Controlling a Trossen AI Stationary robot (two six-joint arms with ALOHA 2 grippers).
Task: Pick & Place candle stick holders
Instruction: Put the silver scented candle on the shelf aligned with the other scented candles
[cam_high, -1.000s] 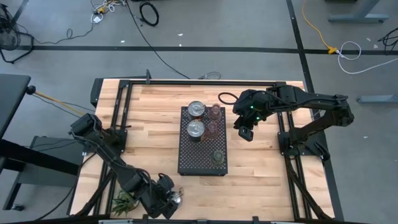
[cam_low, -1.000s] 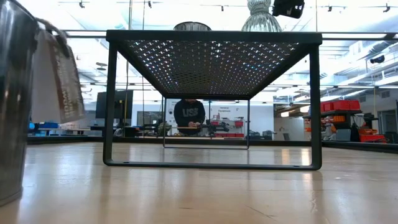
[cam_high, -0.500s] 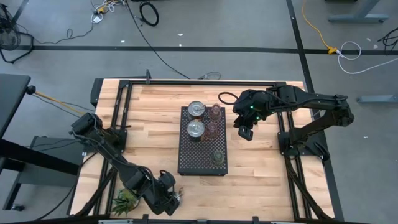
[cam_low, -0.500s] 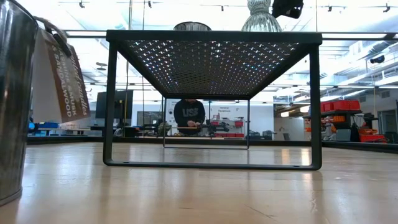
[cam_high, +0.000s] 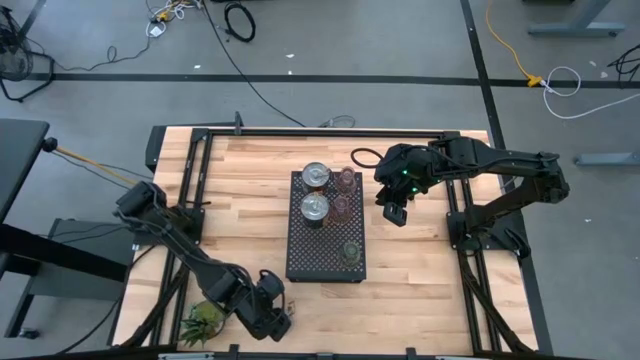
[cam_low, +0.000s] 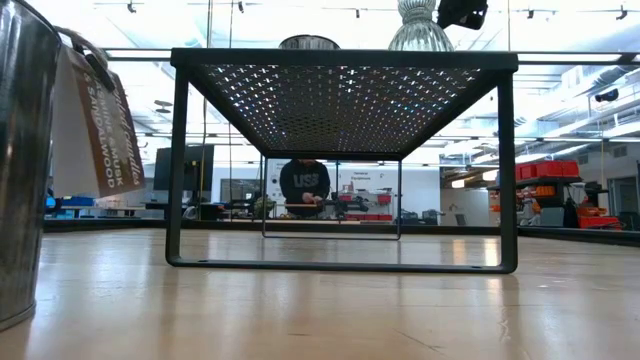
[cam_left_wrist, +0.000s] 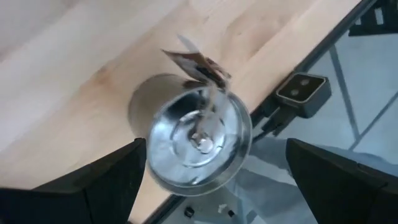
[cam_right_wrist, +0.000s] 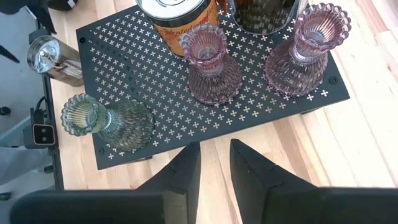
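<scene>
Metal can, a silvery one (cam_left_wrist: 198, 142), is standing near the table's front edge; the left gripper (cam_left_wrist: 205, 186), jaws wide, is hanging over it, apparently lining up a grasp.

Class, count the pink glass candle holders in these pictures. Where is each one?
2, both standing on the black tray: one pink holder mid-tray, the other pink holder by its corner. None seems hidden.
</scene>
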